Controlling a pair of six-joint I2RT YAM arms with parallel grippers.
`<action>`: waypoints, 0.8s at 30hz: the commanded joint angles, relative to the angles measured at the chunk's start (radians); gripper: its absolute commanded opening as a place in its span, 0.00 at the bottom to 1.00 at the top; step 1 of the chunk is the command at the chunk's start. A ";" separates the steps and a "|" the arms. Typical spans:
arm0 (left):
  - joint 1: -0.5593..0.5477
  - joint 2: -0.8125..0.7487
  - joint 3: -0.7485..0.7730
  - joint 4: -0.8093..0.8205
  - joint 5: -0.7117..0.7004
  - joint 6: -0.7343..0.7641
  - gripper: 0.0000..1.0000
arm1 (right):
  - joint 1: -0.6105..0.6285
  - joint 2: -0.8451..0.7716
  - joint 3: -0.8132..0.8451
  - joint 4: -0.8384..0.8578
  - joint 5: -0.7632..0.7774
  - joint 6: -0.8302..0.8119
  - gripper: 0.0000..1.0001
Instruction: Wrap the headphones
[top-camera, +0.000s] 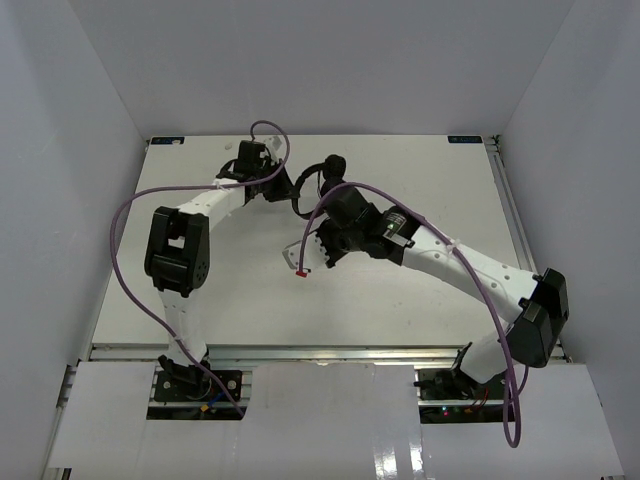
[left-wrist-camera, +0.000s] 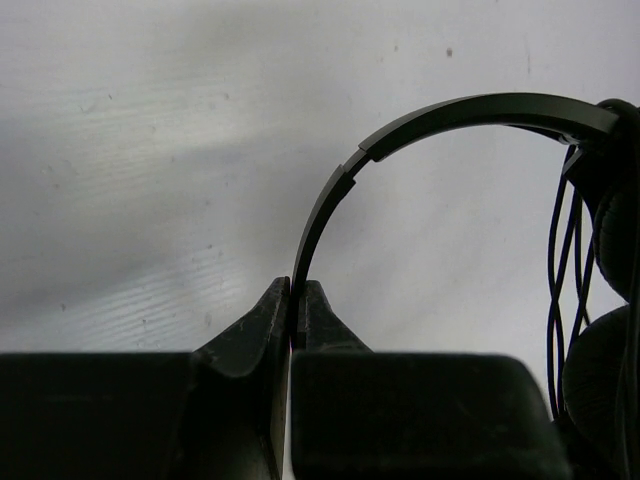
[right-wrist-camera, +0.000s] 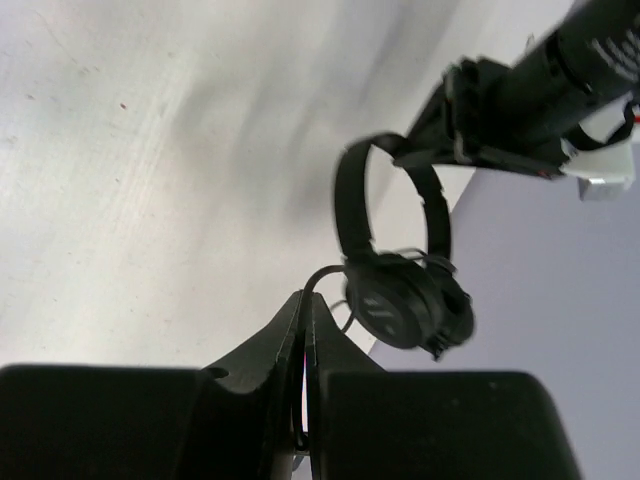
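While my left gripper (left-wrist-camera: 297, 300) is clamped tight on the thin headband (left-wrist-camera: 322, 205) of the headphones (right-wrist-camera: 400, 295), the band arches away to the right from my fingertips. The two earcups (left-wrist-camera: 612, 235) sit at the right edge of that wrist view, with several strands of the cord (left-wrist-camera: 560, 290) running past them. My right gripper (right-wrist-camera: 305, 315) is closed too, pinching the cord where it curves out from between my fingertips towards the nearer earcup. From above, the headphones are towards the far edge of the tabletop (top-camera: 420, 320), just beside my left gripper, with my right gripper a little nearer the arm bases. I cannot tell whether the earcups touch the tabletop
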 joint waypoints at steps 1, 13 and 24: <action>-0.041 0.004 0.115 0.031 0.054 -0.105 0.00 | 0.071 0.034 0.046 -0.075 -0.064 -0.085 0.08; -0.101 0.043 0.146 0.009 0.151 -0.050 0.00 | 0.089 0.217 0.241 -0.058 -0.017 -0.110 0.08; -0.157 -0.022 0.016 0.010 0.209 0.056 0.00 | 0.005 0.286 0.313 -0.052 -0.011 -0.088 0.08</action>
